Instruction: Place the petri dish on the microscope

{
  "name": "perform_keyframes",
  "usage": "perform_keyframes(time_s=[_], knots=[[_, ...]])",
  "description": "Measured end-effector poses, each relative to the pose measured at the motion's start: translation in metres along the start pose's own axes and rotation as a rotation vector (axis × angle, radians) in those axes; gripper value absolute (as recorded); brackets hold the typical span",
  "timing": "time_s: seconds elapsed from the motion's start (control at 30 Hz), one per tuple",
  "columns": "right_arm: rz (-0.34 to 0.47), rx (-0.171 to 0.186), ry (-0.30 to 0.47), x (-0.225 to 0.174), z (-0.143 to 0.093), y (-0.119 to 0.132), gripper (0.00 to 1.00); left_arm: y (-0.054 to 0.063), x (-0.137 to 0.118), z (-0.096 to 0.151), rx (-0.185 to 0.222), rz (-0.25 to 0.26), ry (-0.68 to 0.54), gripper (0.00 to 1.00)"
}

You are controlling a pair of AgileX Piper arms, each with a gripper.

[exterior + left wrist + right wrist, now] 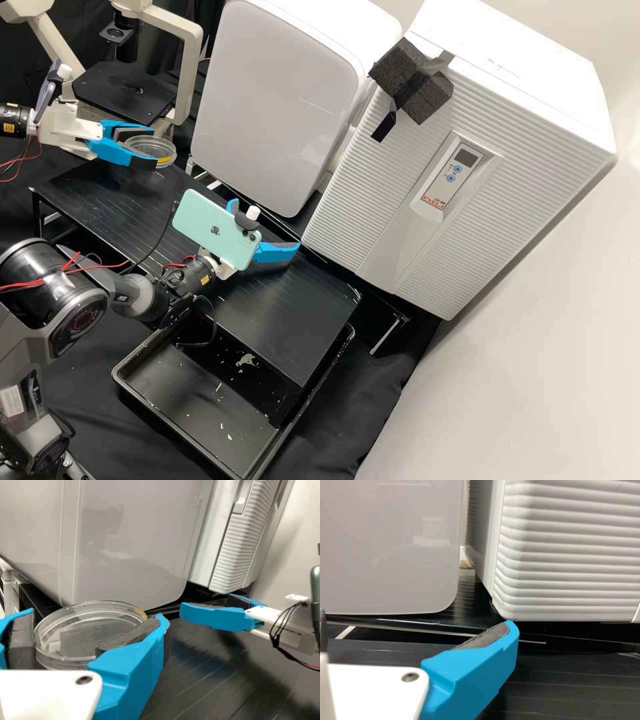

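In the high view, the clear round plastic petri dish (159, 147) is at upper left, clamped between the 2 bright blue fingers of the left gripper (153, 147). The grasp is done, then. The dish is near the cream-framed microscope (190, 73) with its flat black stage (120, 92), farther up in the same corner, but not on it. By my judgement, the carry over the stage, the lowering and the release are left. Near the middle of the frame, behind a mint-green phone (213, 227), the right gripper (267, 227) has its 2 fingers apart and holds nothing.

Below them runs a black slatted metal rack (300, 313), with a black plastic tray (200, 413) flecked with white bits at lower centre, over black cloth (347, 407). A smooth white cabinet (280, 87) is at upper centre; a ribbed white cabinet (360, 200) is to its right, a dark foam block (427, 90) taped on, beside a pale wall (533, 373).

In the left wrist view, the dish sits between the dark finger pads (131, 634), roughly level.

In the right wrist view, 1 blue finger is near both cabinets.
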Motion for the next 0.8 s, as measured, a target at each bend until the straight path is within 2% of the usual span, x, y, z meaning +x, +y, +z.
perform_keyframes(time_s=[0.03, 0.13, 0.2, 0.3, 0.5, 0.63, 0.8], knots=[[0.0, 0.0, 0.0, 0.0, 0.0, 0.0, 1.0, 0.0, -0.001, 0.0, 0.009, 0.007, 0.006, 0.0], [0.0, 0.0, 0.0, 0.0, 0.0, 0.0, 1.0, 0.008, -0.006, -0.003, 0.082, 0.043, 0.034, 0.0], [0.0, 0.0, 0.0, 0.0, 0.0, 0.0, 1.0, 0.012, -0.01, -0.012, 0.114, 0.069, 0.082, 0.0], [0.0, 0.0, 0.0, 0.0, 0.0, 0.0, 1.0, 0.02, -0.017, -0.029, 0.136, 0.107, 0.185, 0.0], [0.0, 0.0, 0.0, 0.0, 0.0, 0.0, 1.0, 0.028, -0.029, -0.052, 0.095, 0.148, 0.314, 0.0], [0.0, 0.0, 0.0, 0.0, 0.0, 0.0, 1.0, 0.024, -0.029, -0.056, 0.086, 0.137, 0.325, 0.0], [0.0, 0.0, 0.0, 0.0, 0.0, 0.0, 1.0, 0.017, -0.028, -0.062, 0.119, 0.11, 0.343, 0.0]])
